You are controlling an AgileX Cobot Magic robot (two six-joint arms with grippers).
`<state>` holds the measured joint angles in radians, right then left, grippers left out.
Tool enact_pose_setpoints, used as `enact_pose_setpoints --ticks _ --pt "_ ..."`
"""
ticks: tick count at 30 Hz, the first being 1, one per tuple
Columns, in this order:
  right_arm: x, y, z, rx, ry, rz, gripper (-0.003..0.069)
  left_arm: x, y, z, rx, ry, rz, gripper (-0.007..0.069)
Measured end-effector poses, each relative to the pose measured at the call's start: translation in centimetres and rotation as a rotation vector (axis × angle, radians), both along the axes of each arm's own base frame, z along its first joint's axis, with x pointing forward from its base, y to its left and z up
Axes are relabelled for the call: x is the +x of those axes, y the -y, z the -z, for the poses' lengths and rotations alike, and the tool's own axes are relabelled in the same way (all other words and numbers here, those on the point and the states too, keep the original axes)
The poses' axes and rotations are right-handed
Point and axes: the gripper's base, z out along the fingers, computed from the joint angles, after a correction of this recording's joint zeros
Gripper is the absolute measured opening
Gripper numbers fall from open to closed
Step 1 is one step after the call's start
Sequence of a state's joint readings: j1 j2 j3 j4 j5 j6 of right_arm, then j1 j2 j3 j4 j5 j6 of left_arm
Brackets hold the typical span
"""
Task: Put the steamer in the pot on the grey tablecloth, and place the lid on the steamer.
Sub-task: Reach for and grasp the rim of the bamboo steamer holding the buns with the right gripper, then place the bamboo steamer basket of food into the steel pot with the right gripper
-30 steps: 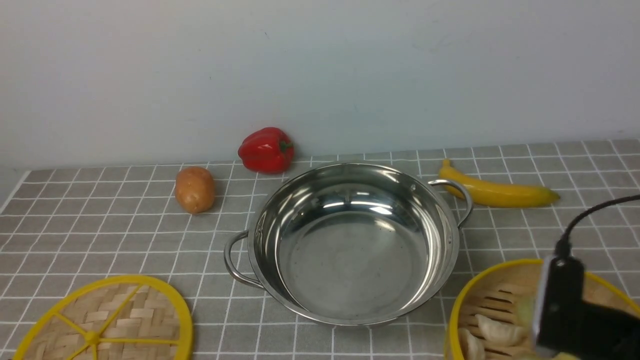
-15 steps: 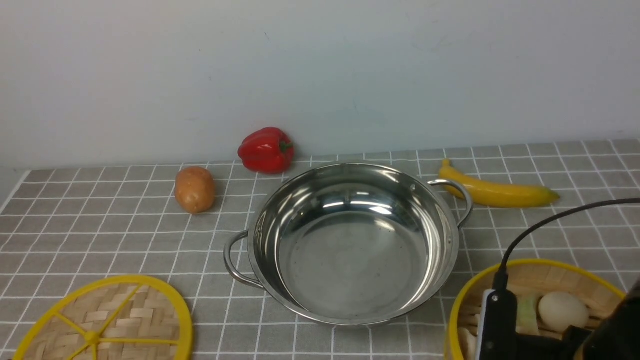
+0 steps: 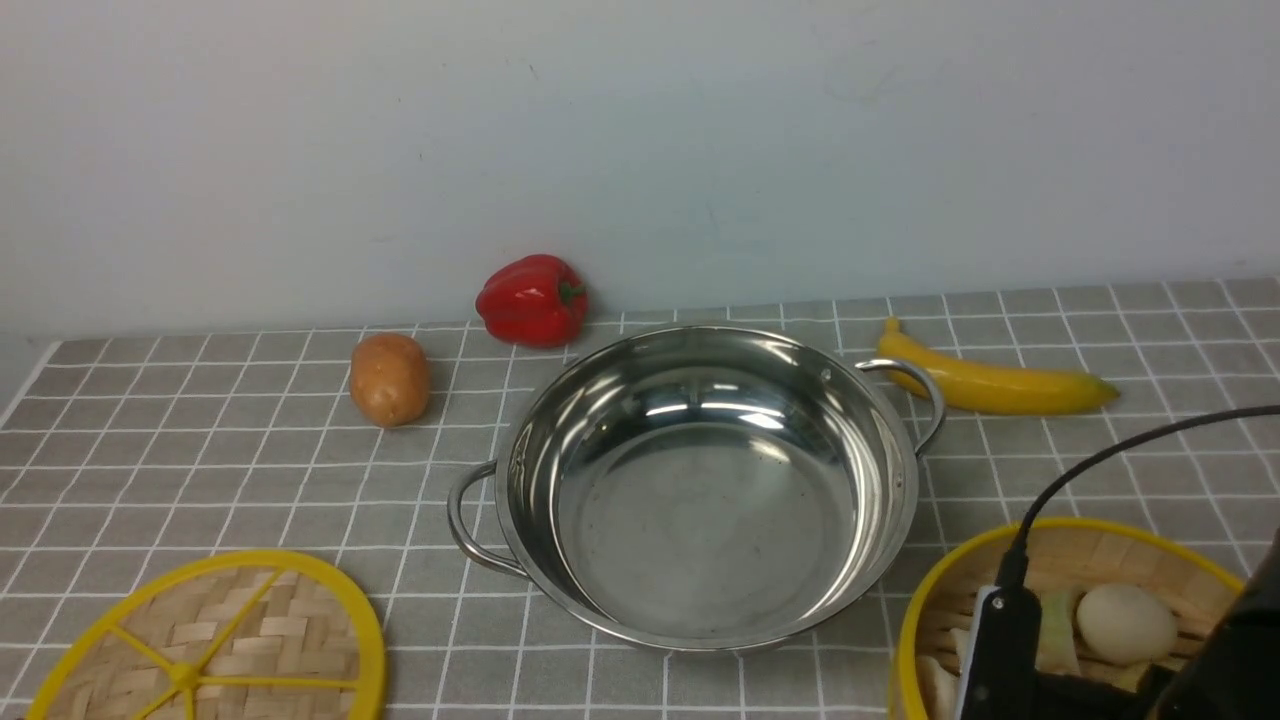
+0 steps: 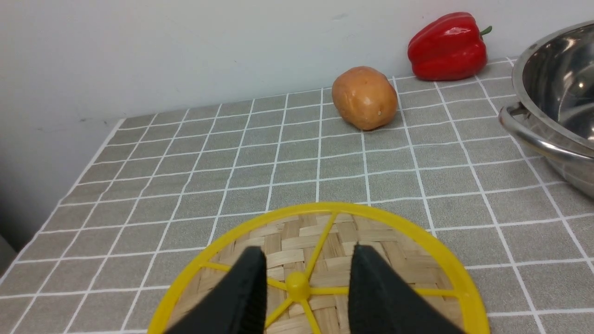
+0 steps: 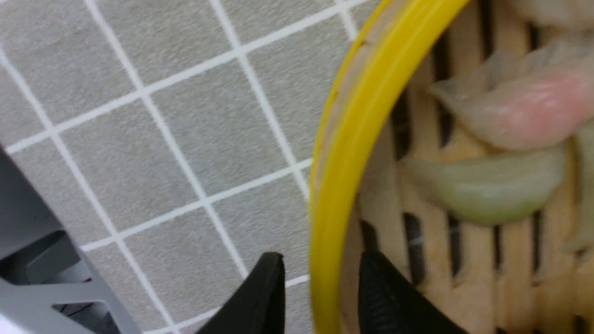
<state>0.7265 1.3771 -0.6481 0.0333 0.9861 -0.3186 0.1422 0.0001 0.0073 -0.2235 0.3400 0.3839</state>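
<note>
Lowered slightly since the frame before, the right claw (image 5: pixel 320 273) is spread, one finger on each side of the rim (image 5: pixel 327 232), nothing pinched. The steamer (image 3: pixel 1045 540) sits near right, beside the empty pot (image 3: pixel 705 640). Its thin wall, probably light and a little springy, is best gripped squarely; if tilted, the loose dumplings (image 5: pixel 492 183) may slide.
</note>
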Motion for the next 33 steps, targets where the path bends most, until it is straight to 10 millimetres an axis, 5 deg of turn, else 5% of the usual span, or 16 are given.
enact_pose_setpoints --ticks 14,19,21,26,33 --pt "0.3 -0.2 1.3 0.006 0.023 0.016 0.0232 0.0 0.0 0.0 0.0 0.0 0.0 0.0243" --pt "0.6 -0.2 1.9 -0.015 0.019 0.017 0.0052 0.0 0.0 0.0 0.0 0.0 0.0 0.0243" --pt "0.5 -0.2 1.8 -0.014 0.02 0.023 0.0056 0.0 0.0 0.0 0.0 0.0 0.0 0.0243" --pt "0.1 0.2 -0.1 -0.027 0.008 0.031 0.0057 0.0 0.0 0.0 0.0 0.0 0.0 0.0243" --pt "0.2 0.9 -6.5 -0.019 0.11 0.03 0.0057 0.0 0.0 0.0 0.0 0.0 0.0 0.0243"
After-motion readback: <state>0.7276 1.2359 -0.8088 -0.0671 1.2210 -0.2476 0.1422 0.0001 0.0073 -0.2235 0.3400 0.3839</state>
